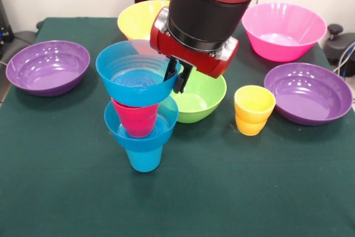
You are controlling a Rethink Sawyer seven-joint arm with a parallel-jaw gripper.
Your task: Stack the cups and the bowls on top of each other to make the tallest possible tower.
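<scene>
A tower (140, 116) of glossy plastic stands on the green tabletop (66, 181): blue cup (144, 159), small blue bowl (141, 131), red cup (135, 119), second blue bowl (135, 76) topmost. The gripper (180, 77) has its fingers at that top bowl's right rim. A lime green bowl (201, 99) sits behind.

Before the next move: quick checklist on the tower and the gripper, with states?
1. Tower order: blue cup lowest, small blue bowl, red cup, top blue bowl: ok.
2. Top blue bowl seated level: not ok, it sits tilted on the red cup.
3. Gripper clear of the tower: not ok, its fingers are at the top bowl's rim.
4. Rim gripped or released: cannot tell.
5. Next pieces reachable: yellow cup upright and free, green bowl partly under the arm: ok.
6. Tower base steady on table: ok.
</scene>
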